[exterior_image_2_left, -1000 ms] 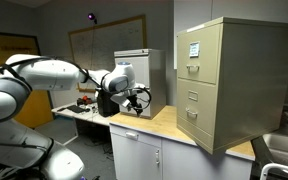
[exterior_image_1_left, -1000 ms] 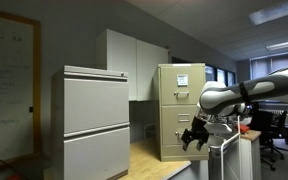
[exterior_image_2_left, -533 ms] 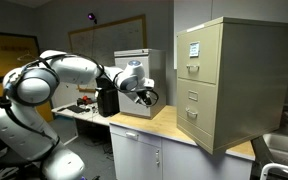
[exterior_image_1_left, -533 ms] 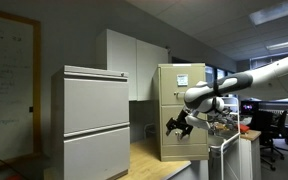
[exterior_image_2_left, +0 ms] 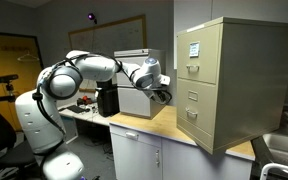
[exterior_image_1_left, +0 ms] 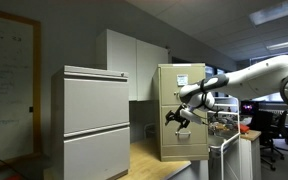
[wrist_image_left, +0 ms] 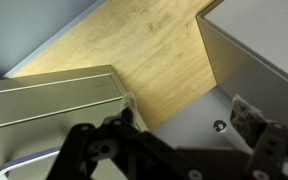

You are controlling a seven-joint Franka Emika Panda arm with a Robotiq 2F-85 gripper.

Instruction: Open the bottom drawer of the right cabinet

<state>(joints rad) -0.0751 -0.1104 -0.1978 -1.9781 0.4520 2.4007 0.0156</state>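
- The right cabinet [exterior_image_2_left: 246,85], tall, narrow and tan, stands on a wooden worktop [exterior_image_2_left: 167,122] at the right of the frame. A white paper sheet [exterior_image_1_left: 183,78] is fixed to its top drawer.
- The bottom drawer [exterior_image_2_left: 201,122] is the panel just above the plain base strip on the cabinet's front. In both exterior views it sits flush with the drawers above it, so it is shut.
- A wider, shorter grey cabinet [exterior_image_1_left: 96,118] stands on the same worktop, left of centre, well apart from the tan one.
- A white robot arm [exterior_image_2_left: 84,68] reaches in from the left of the frame. Its end effector [exterior_image_2_left: 164,95] hangs in the gap between the two cabinets, above the worktop.
- In an exterior view the end effector [exterior_image_1_left: 177,118] overlaps the tan cabinet's front at about mid height. From the side, however, it is clearly apart from the cabinet and touches nothing.
- In the wrist view the dark fingers [wrist_image_left: 94,150] cross the bottom of the frame, spread wide with nothing between them, so the end effector is open and empty. Pale wood shows beyond them at upper centre.
- As a judgement of progress, the arm is only on its approach. It has yet to drop to the lowest drawer, take hold of the small handle and pull, so the whole opening remains to be done.
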